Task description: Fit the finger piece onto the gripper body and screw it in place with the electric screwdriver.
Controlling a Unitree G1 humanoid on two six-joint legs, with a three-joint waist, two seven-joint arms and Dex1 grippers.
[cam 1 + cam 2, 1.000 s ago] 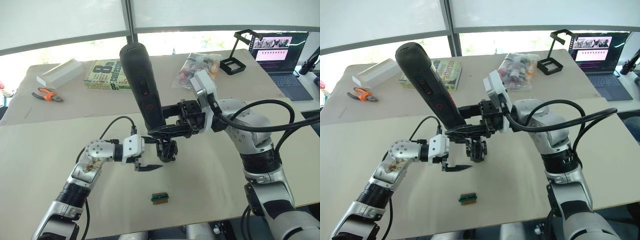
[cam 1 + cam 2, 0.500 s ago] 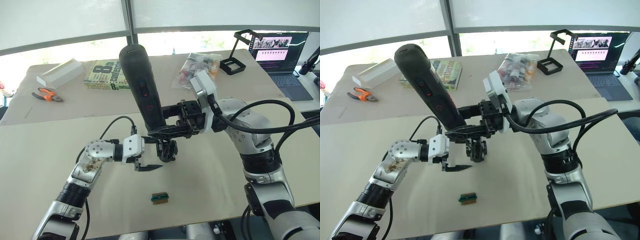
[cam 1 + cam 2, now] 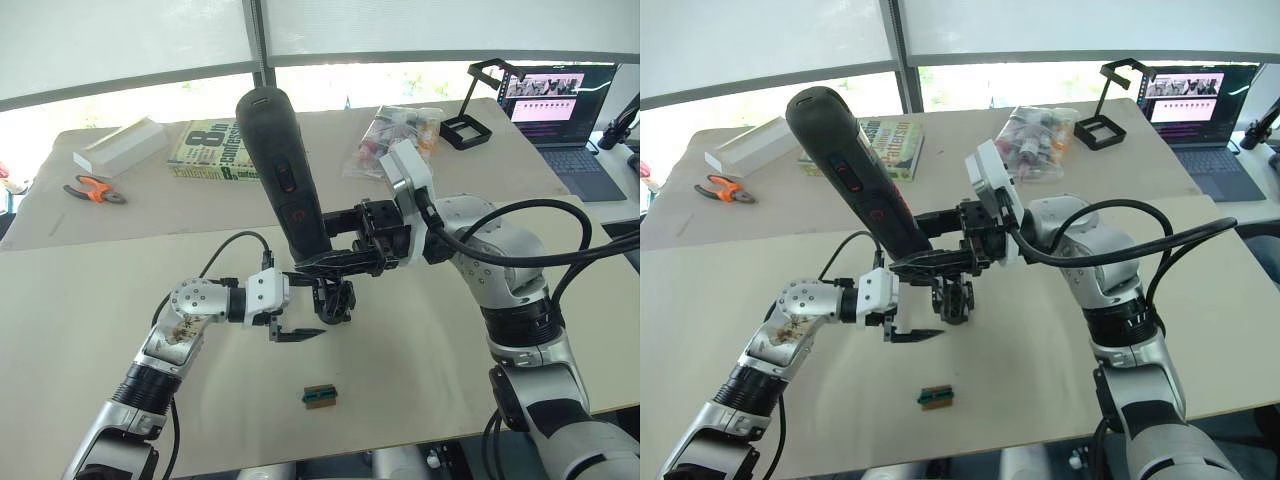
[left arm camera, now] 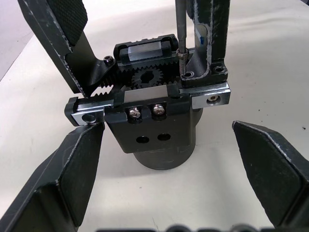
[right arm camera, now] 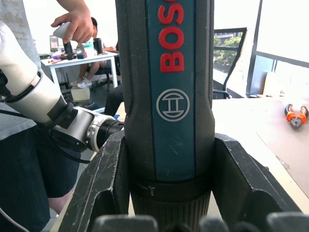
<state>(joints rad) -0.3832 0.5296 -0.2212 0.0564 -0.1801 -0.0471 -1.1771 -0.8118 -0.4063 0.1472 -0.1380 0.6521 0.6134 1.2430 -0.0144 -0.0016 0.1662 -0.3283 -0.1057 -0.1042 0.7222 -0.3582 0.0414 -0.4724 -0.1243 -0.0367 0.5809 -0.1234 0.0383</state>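
Little has shifted over the last second: only the screwdriver (image 3: pixel 283 170) has tipped a touch further toward ten o'clock at its top end, while both arms hold their places. My right gripper (image 3: pixel 335 262) is clamped tight around the screwdriver's lower barrel, its two fingers (image 5: pixel 104 179) pressed against either side of the casing. That barrel blocks most of the right wrist view, so I cannot see the tip from there; a person's hand (image 5: pixel 75 21) and the pliers (image 5: pixel 295 115) show at the margins. From the left wrist I see the bit (image 4: pixel 180 29) standing upright with its tip on a screw hole at the foot of the finger piece (image 4: pixel 211 34), which sits upright on the body (image 4: pixel 154 116); its upper end is cut off by the frame. The body rests on the table (image 3: pixel 80 320) at the centre, directly under the right gripper. My left gripper (image 3: pixel 297 333) is spread wide, its fingers (image 4: pixel 67 179) low at either side of the body's round base and not touching it. From the head views the body is largely in view just below the right gripper's fingers. A small block (image 3: pixel 320 396) lies at six o'clock from the body, well apart. Open tabletop runs toward nine o'clock and three o'clock; a book (image 3: pixel 205 152), a white box (image 3: pixel 120 143) and a bag (image 3: pixel 400 135) lie far off at twelve o'clock.
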